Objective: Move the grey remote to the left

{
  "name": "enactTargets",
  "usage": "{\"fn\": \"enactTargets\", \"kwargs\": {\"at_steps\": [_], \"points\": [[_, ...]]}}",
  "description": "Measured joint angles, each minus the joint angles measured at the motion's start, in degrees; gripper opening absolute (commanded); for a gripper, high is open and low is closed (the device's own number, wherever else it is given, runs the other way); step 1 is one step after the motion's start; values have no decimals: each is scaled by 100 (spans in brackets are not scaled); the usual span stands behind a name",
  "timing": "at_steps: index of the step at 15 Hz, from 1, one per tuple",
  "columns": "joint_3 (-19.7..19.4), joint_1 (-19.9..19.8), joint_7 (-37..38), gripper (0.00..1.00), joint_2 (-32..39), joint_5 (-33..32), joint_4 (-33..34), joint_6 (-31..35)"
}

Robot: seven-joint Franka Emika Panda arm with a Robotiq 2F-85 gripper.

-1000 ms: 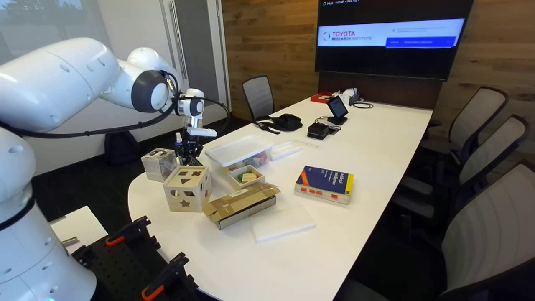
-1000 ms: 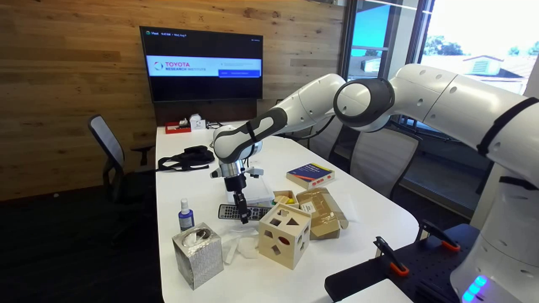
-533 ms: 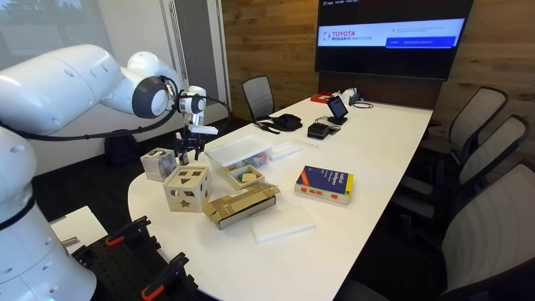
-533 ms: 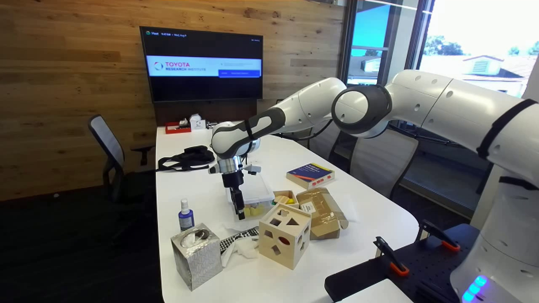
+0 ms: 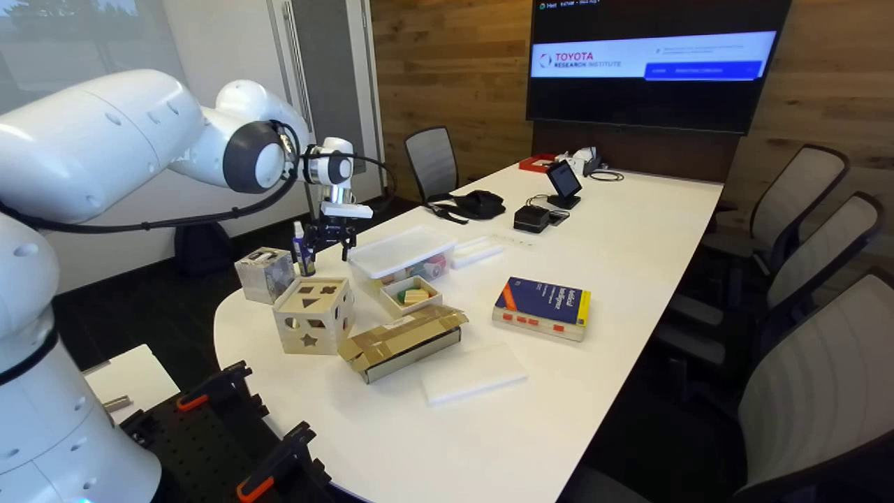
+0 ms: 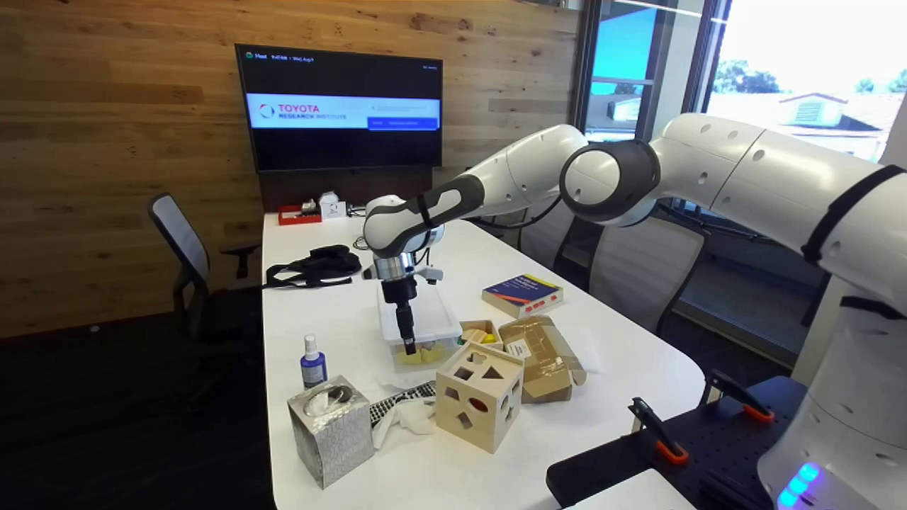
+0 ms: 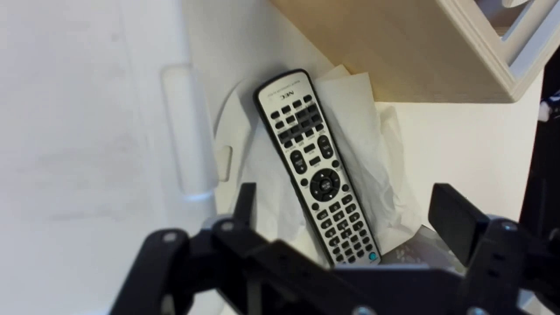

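Observation:
The grey remote [image 7: 325,186], with dark edges and black buttons, lies slanted on crumpled white tissue in the wrist view; its near end meets the gripper's dark body. In an exterior view the remote [image 6: 400,401] shows in part between the silver tissue box and the wooden cube. It cannot be made out in the exterior view with the spray bottle behind the cube. My gripper [image 7: 350,203] stands wide open above it, nothing between its fingers. In both exterior views the gripper [image 6: 409,348] [image 5: 321,253] hangs over the table, clear of the remote.
Around the remote stand the wooden shape cube [image 6: 478,404], the tissue box [image 6: 331,432], a blue spray bottle [image 6: 312,368] and a lidded clear bin [image 6: 432,319]. An opened cardboard box [image 6: 542,354] and a thick book [image 6: 523,292] lie farther right.
A second ago the gripper was shut on the remote, holding it level. The gripper has opened, the remote has come down onto the tissue, and the gripper has risen away from it.

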Motion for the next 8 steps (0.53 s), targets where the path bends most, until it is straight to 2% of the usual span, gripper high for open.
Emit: {"fn": "enactTargets", "kwargs": {"at_steps": [3, 8], "points": [[-123, -219, 778, 100, -364, 22, -451, 235], [-127, -985, 1646, 100, -1164, 383, -1611, 945]]}}
